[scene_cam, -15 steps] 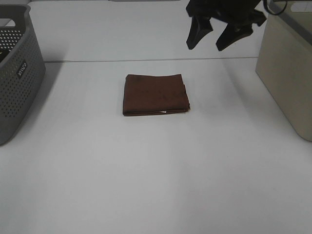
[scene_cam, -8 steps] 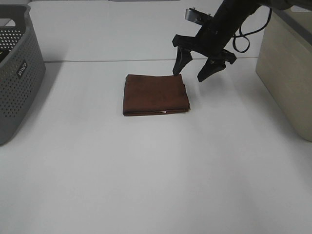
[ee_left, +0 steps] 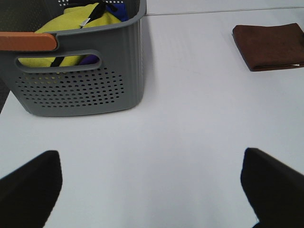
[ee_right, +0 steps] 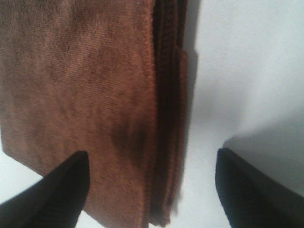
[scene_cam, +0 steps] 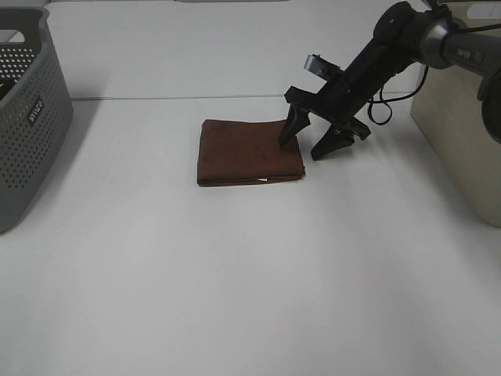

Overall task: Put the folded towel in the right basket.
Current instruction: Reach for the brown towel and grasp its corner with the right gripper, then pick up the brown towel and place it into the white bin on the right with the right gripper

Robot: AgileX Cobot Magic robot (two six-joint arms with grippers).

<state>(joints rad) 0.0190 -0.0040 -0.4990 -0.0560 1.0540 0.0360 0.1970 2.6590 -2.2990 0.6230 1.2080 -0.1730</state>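
The folded brown towel [scene_cam: 249, 151] lies flat on the white table [scene_cam: 235, 274], about midway between the two baskets and touching neither. None of it is lifted. Its layered edge, the side facing the beige basket [scene_cam: 462, 133], shows as a stack of folds in my right wrist view.

My right gripper [scene_cam: 300, 149] is down at that edge with its fingers spread wide. One finger stands over the towel's top surface just inside the edge, and the other is over bare table just beside it, so the stacked folds sit in the gap between them. I hold nothing yet. I cannot tell whether either tip actually touches cloth or table.

I judge this to be the grasp step, with the approach nearly finished and the pinch not yet made. The next move calls for settling low enough that the outer finger gets beside the bottom layer, then pressing together on all the folds at once so the towel does not open when raised. After that it needs a lift high enough to clear the beige basket's rim.

My left gripper [ee_left: 152, 190] hangs spread and empty over the table near the grey perforated basket [scene_cam: 27, 117], well apart from the towel.
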